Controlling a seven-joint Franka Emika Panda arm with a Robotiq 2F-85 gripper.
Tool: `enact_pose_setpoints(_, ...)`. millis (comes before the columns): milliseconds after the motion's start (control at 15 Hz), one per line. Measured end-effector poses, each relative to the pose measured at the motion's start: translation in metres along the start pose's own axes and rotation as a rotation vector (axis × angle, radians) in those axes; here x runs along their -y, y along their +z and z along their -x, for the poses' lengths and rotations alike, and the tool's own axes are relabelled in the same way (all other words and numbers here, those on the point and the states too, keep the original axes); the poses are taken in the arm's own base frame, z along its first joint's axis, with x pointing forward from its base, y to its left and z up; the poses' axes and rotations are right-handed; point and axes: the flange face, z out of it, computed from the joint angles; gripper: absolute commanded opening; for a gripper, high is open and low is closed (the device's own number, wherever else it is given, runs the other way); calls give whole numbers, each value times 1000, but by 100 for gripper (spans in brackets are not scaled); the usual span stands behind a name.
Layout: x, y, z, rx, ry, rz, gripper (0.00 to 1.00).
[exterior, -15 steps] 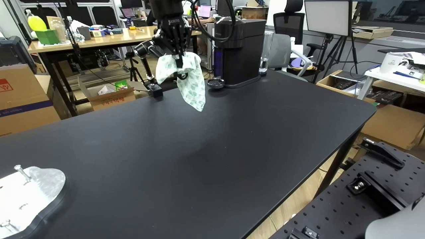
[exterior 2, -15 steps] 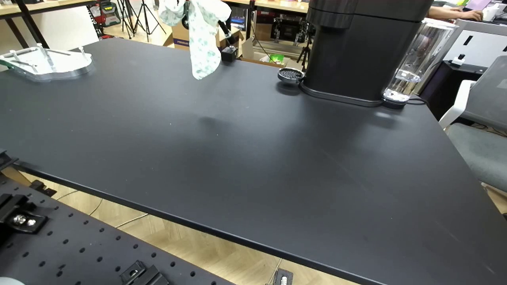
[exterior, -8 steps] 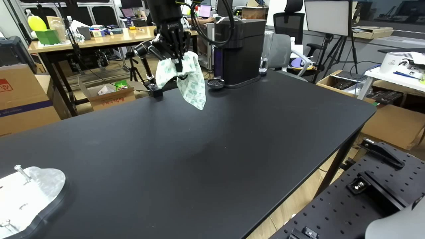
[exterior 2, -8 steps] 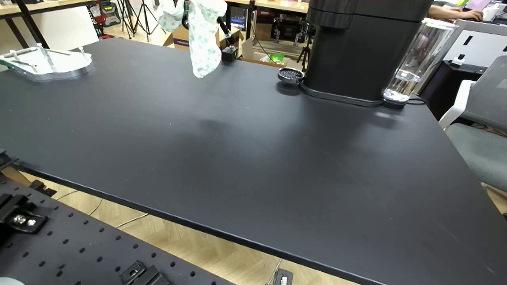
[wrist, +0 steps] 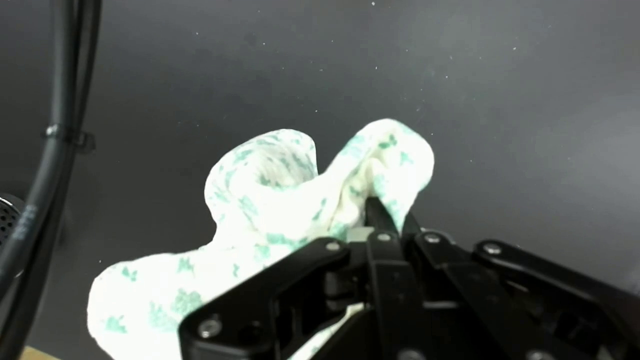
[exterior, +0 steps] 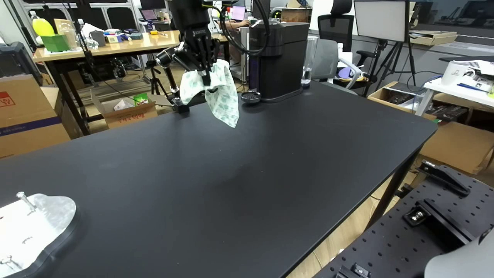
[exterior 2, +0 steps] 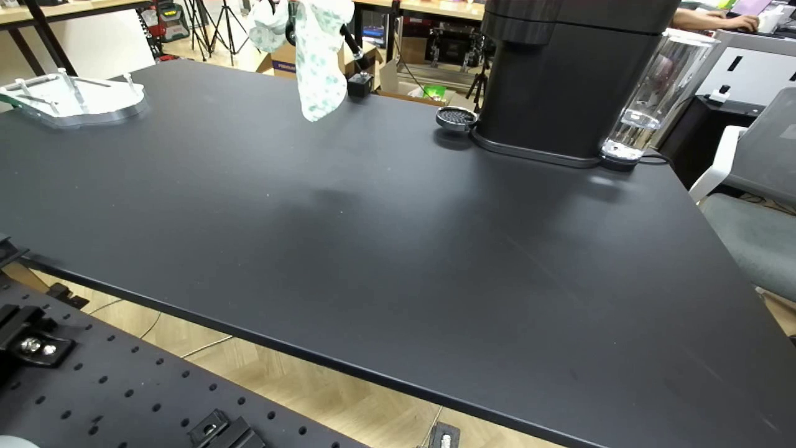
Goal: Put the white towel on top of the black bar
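Observation:
The white towel with green leaf print [exterior: 224, 98] hangs above the far edge of the table, also in the other view from outside [exterior 2: 320, 68]. My gripper [exterior: 207, 79] is shut on it, with cloth pinched between the fingertips in the wrist view [wrist: 393, 215]. The towel's folds [wrist: 150, 290] spread left of the fingers there. The black bar looks to be part of a jointed black stand [exterior: 170, 79] [exterior 2: 352, 46] at the far table edge. A dark round end [exterior: 212, 89] shows among the folds. I cannot tell whether the cloth rests on the bar.
A black coffee machine [exterior: 279, 61] with a round drip tray [exterior: 251, 97] stands right of the towel. A clear water tank [exterior 2: 640, 99] is beside it. A white bone-shaped board with pegs [exterior: 46, 216] lies on the dark table [exterior: 231, 193]. Black cables [wrist: 55, 135] hang by the wrist.
My gripper has moved slightly down and left in an exterior view, still holding the towel. The towel's lower tip has risen a little in both exterior views.

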Motion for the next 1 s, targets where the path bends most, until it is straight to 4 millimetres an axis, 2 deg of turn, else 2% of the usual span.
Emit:
enact_pose_setpoints(667,14,-15,-7,-10,-37,7,97)
enact_pose_setpoints(1000,26,-36,-17,-49,-67,38,100)
